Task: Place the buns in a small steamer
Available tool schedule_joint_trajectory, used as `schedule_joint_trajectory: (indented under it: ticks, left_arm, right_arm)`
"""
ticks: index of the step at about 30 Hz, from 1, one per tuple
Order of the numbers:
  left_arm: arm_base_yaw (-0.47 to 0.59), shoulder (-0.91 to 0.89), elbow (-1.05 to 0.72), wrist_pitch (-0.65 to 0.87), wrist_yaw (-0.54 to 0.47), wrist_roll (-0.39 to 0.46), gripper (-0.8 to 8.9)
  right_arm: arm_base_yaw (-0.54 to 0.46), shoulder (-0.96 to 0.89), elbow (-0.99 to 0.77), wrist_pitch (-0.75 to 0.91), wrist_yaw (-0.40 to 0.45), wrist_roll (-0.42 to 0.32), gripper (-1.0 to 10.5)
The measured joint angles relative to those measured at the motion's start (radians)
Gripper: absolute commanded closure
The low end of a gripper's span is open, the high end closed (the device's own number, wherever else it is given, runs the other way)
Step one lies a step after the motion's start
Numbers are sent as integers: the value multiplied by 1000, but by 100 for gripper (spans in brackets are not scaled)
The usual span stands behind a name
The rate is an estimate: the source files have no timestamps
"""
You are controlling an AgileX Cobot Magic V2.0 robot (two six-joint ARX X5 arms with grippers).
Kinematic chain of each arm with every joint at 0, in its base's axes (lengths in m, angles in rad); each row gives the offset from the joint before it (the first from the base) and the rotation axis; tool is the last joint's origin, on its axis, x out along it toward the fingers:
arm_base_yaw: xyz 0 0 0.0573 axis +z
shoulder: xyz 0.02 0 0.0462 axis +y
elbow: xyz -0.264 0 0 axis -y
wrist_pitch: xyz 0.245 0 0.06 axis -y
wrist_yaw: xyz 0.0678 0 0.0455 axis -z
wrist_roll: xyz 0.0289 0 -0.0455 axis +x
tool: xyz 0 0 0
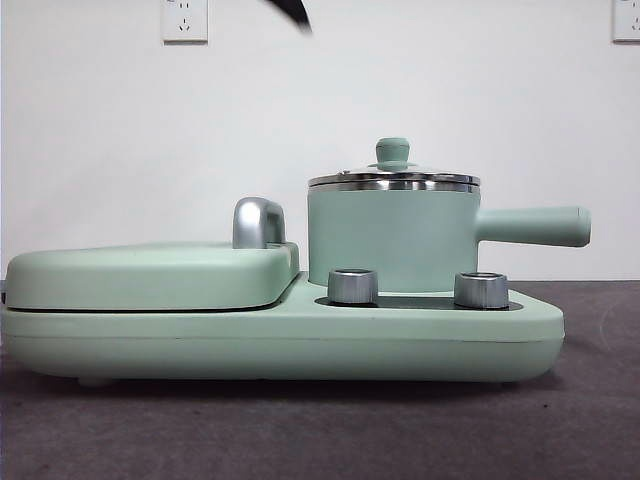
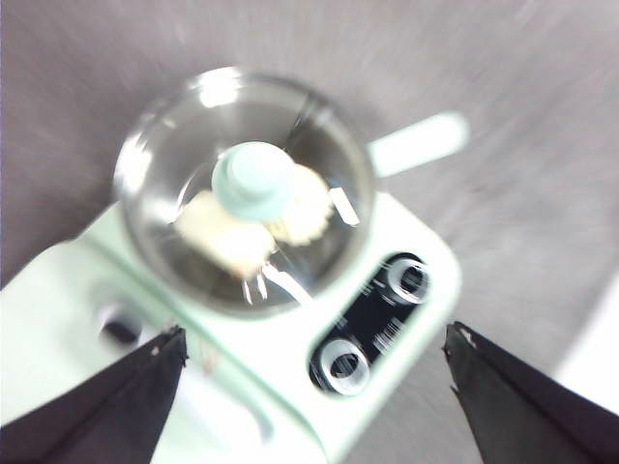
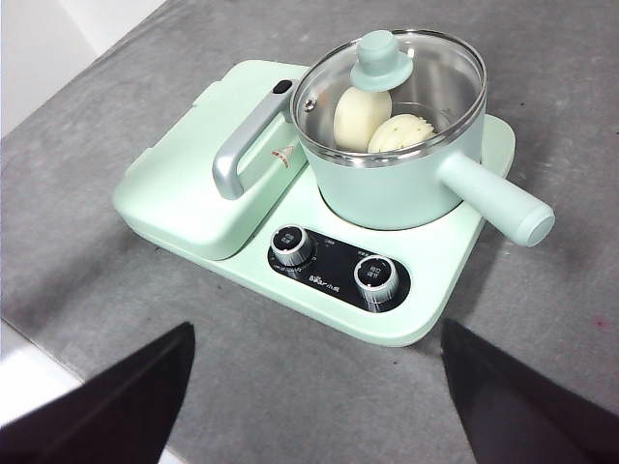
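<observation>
The small steamer [image 1: 392,235] is a mint-green pot with a steel rim, side handle [image 1: 535,226] and knobbed glass lid [image 1: 393,154], standing on the right of the cooker base. Through the lid, the right wrist view shows the steamer [image 3: 406,184] holding the smooth bun [image 3: 360,118] and the ridged bun [image 3: 404,132] side by side. They also show in the blurred left wrist view [image 2: 224,232] [image 2: 302,208]. My left gripper [image 2: 314,372] is open and empty above the steamer [image 2: 145,159]. My right gripper [image 3: 319,377] is open and empty, high in front of the cooker.
The mint-green cooker base [image 1: 300,335] carries a flat lidded griddle [image 1: 150,275] with a steel handle [image 1: 257,222] on the left and two steel knobs [image 1: 352,286] [image 1: 480,290] in front. A black arm tip [image 1: 292,12] shows at the top. Grey tabletop all around.
</observation>
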Motion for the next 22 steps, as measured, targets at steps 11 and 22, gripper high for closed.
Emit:
schedule_joint_trajectory:
  ticks: [11, 22]
  left_arm:
    - [0, -671, -661, 57, 0, -70, 382]
    - [0, -1072, -1050, 230, -101, -188, 653]
  right_arm:
    - [0, 0, 0, 8, -25, -28, 542]
    - [0, 0, 0, 78, -25, -56, 543]
